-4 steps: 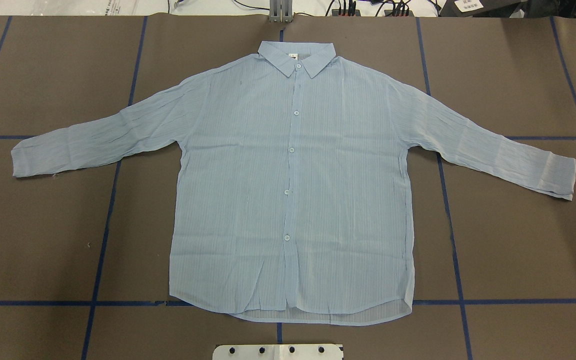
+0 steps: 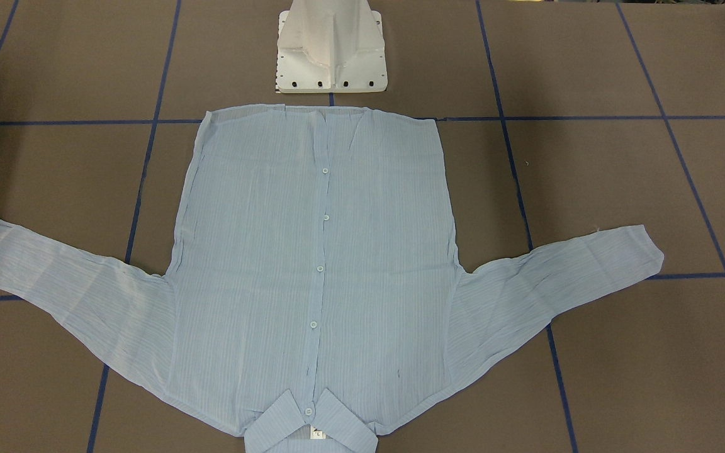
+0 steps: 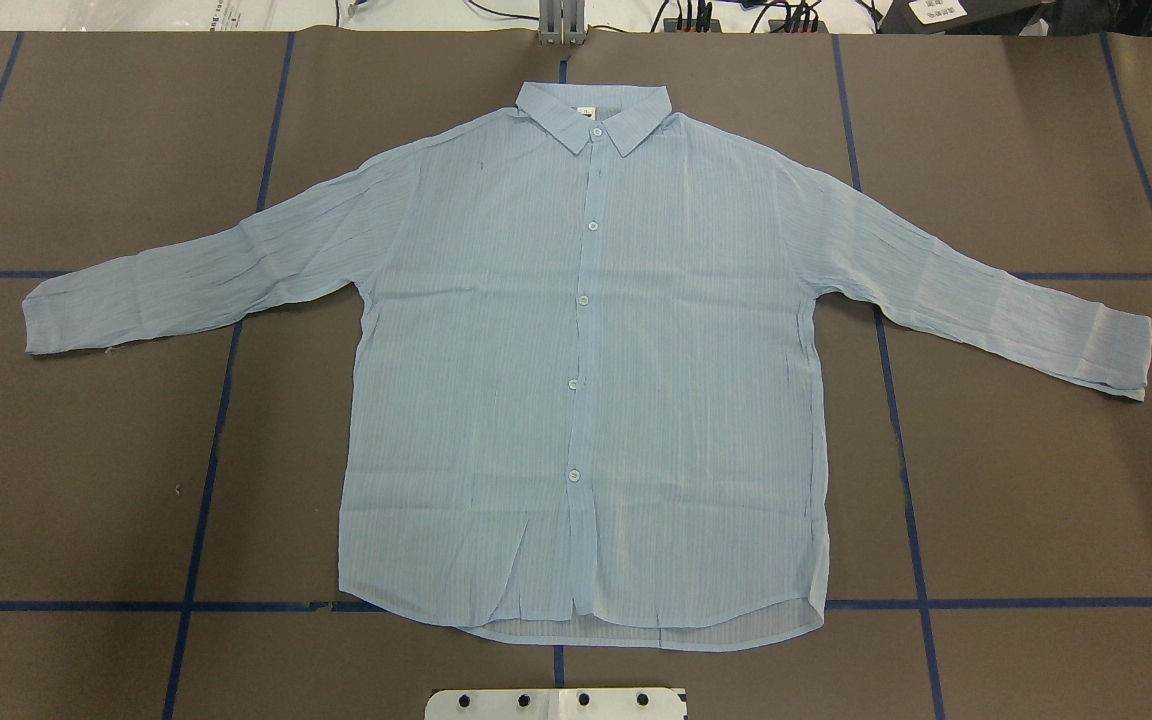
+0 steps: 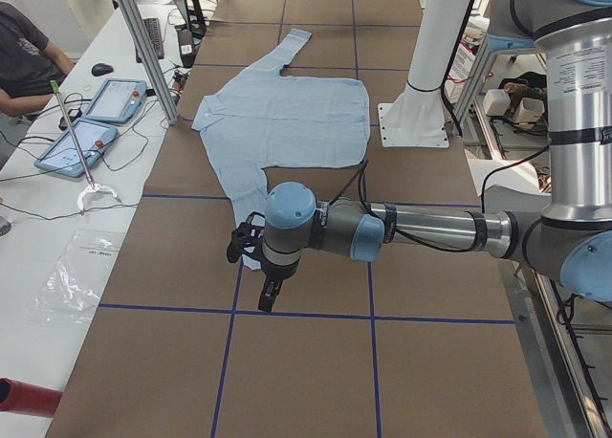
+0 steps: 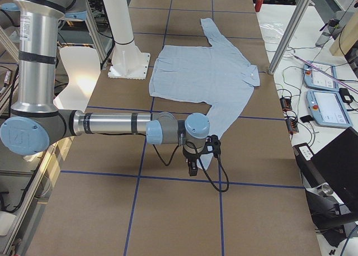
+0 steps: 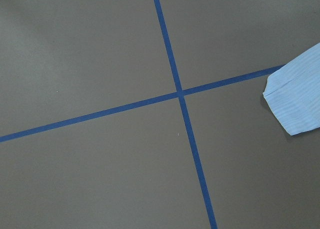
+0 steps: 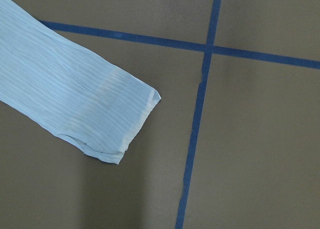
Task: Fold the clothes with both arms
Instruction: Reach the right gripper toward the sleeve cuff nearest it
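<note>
The light-blue striped shirt (image 3: 586,380) lies flat and front-up at the centre of the brown table (image 3: 86,480). Its hem is near the white pedestal (image 2: 331,50), its collar points away, and both sleeves are spread outward. The left gripper (image 4: 270,291) hangs above the table near the left cuff (image 6: 297,101). The right gripper (image 5: 192,166) hangs near the right cuff (image 7: 115,124). Only the side views show the grippers, so it cannot be determined whether their jaws are apart or together.
</note>
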Robot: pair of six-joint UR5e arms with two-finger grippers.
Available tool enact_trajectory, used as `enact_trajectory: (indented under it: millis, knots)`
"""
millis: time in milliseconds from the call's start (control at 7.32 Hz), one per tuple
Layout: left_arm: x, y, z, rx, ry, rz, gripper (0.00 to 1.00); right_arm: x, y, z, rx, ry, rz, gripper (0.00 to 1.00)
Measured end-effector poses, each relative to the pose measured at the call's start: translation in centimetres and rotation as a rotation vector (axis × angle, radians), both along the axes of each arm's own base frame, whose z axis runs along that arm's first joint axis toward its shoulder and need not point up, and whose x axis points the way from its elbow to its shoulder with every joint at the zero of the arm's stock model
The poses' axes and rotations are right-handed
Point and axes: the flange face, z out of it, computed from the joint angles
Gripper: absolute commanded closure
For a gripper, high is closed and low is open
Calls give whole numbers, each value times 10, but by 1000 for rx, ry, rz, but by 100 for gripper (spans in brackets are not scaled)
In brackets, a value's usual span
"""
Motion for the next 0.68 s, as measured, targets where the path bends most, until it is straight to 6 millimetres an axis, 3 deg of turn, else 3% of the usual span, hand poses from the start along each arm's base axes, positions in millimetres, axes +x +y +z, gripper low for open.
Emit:
enact_trajectory:
  millis: [410,683]
  knots:
    - [2,0,3,-23,7,-23,0,-4,3,-2,-13,-45,6,0]
    - [2,-2,2,-14,8,-28,0,-17,-1,-5,-31,-47,-1,3]
